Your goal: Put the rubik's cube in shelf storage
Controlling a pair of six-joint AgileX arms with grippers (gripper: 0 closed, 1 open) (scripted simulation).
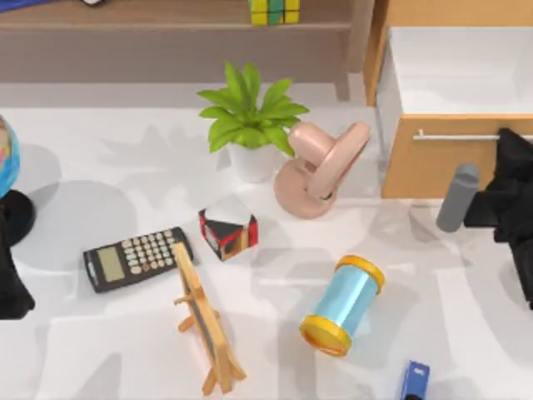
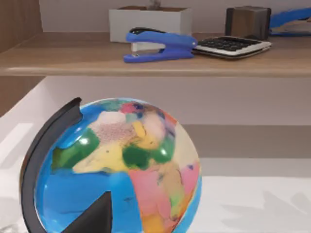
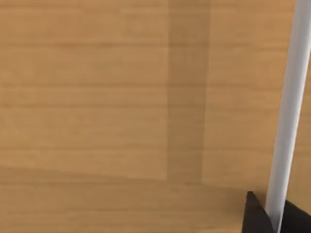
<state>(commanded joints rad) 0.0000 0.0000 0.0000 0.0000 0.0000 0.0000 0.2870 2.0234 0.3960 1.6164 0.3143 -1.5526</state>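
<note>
White surface [image 1: 466,333] carries the scattered items, with the shelf storage [image 1: 166,18] running along the far edge and a lighter drawer cabinet [image 1: 441,158] at the top view's right, its drawer pulled out. The rubik's cube [image 1: 275,11], yellow and green, sits on the shelf board near the upright side panel, well apart from both arms.

Right gripper [image 1: 508,179] stands at the right edge of the surface, just in front of the drawer front and its silver bar handle [image 1: 454,135]. The right wrist view shows the wooden drawer front close up, with the handle [image 3: 289,111] running between the two dark fingers [image 3: 255,216]; they sit on either side of the bar, and contact cannot be judged, so their state cannot be told.

Left arm [image 1: 12,283] is parked at the left edge of the surface beside a globe [image 1: 8,158]. Its wrist view shows the globe [image 2: 116,170] close, with a blue stapler [image 2: 160,44] and a calculator [image 2: 232,46] on the shelf behind; its fingers' state cannot be told.

On the surface lie a potted plant [image 1: 250,125], a pink desk lamp [image 1: 321,171], a red, black and white cube [image 1: 227,229], a second calculator [image 1: 137,258], a small wooden easel [image 1: 204,321] and a blue-and-yellow cylinder [image 1: 343,304].
</note>
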